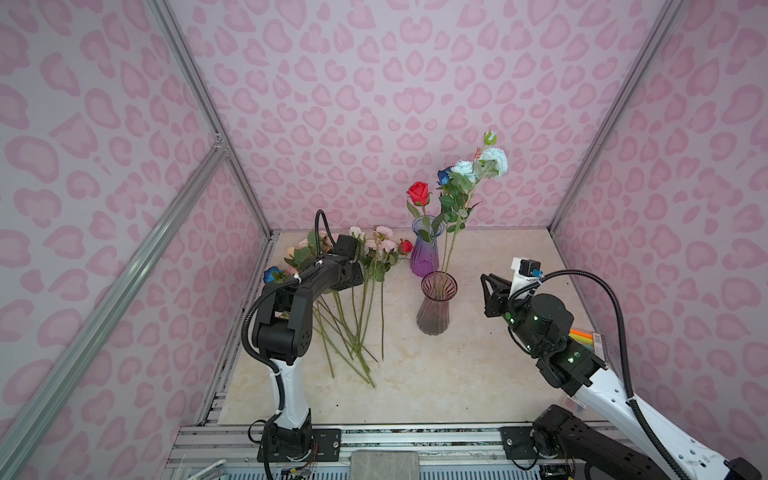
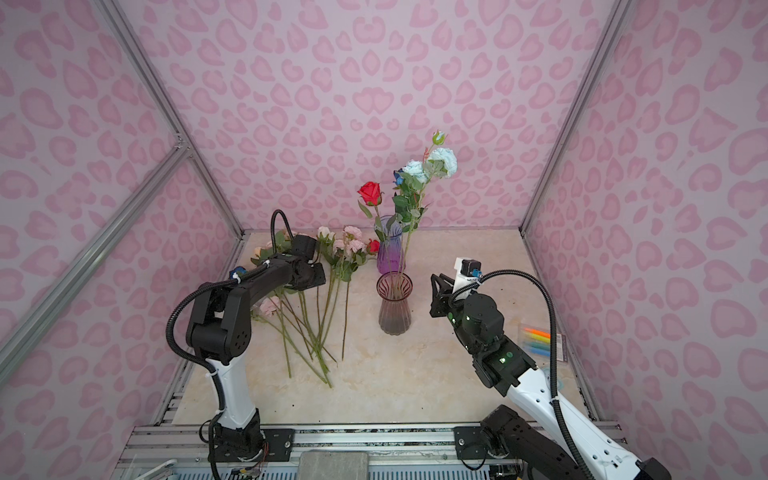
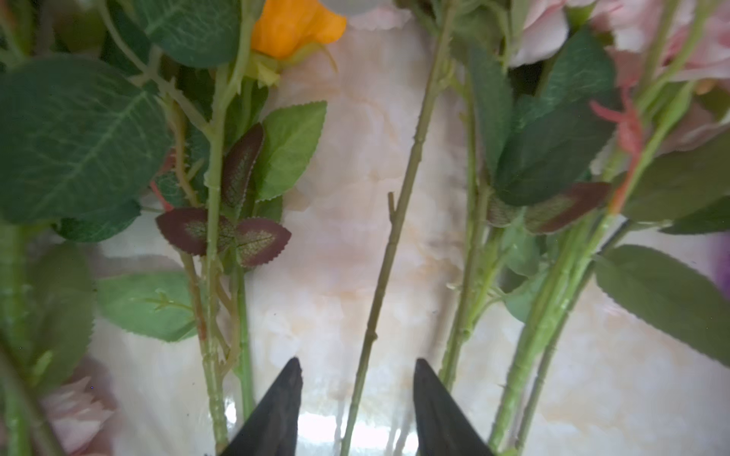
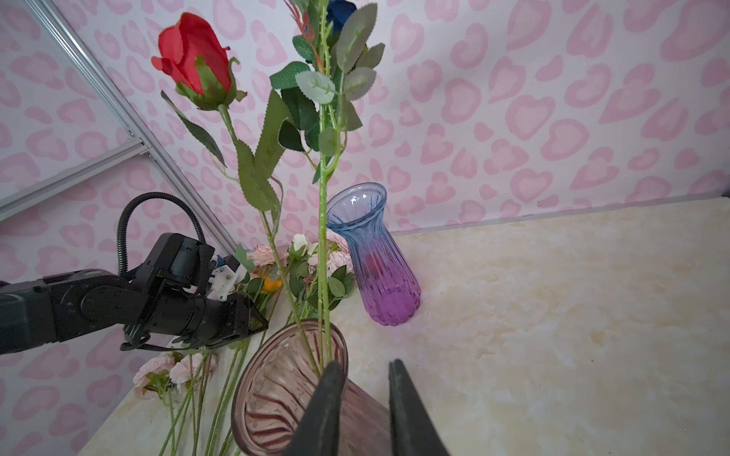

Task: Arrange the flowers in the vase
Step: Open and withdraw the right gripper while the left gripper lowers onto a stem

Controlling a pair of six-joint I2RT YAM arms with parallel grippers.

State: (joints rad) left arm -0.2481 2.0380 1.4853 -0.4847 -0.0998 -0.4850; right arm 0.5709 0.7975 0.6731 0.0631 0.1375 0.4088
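Note:
A ribbed pink-brown vase (image 1: pixel 434 316) stands mid-table and holds a red rose (image 1: pixel 417 193), a blue rose (image 1: pixel 444 176) and a pale blue spray (image 1: pixel 494 160). The other flowers (image 1: pixel 361 316) lie in a pile on the table at the left, heads pink, cream, orange (image 3: pixel 292 27) and blue (image 1: pixel 272 274). My left gripper (image 3: pixel 357 365) is low over that pile, open, with one thin green stem (image 3: pixel 379 296) between its fingers and not touching them. My right gripper (image 4: pixel 365 365) hovers just right of the vase rim (image 4: pixel 292 335), a narrow gap between its fingers, holding nothing.
An empty blue-to-purple glass vase (image 1: pixel 423 249) stands behind the pink-brown one. A pack of coloured markers (image 2: pixel 538 338) lies by the right wall. Pink patterned walls close in the table on three sides.

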